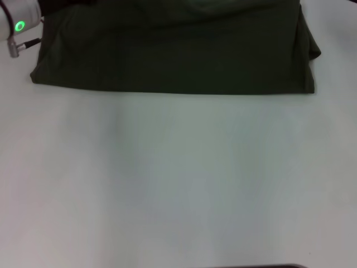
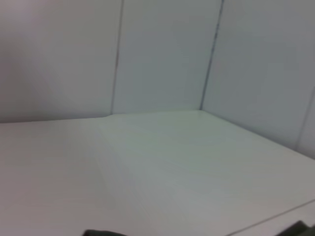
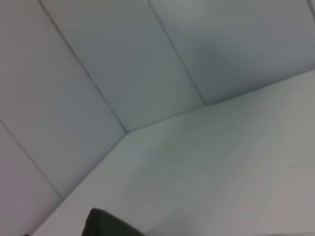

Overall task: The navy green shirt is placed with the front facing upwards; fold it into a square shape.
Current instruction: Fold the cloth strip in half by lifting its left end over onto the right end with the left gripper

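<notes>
While the navy green shirt lies flat across the far table, the left arm beside its corner should lift evenly, with the left claw fully open and the right one partly open

I see only part of my left arm, a white wrist segment with a glowing green ring light, at the far left corner. Its gripper is partly in view. My right arm does not appear.

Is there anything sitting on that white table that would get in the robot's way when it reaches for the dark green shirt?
Nothing visible does. The dark olive-green cotton shirt lies alone on the white table; the left arm is beside its corner.
</notes>
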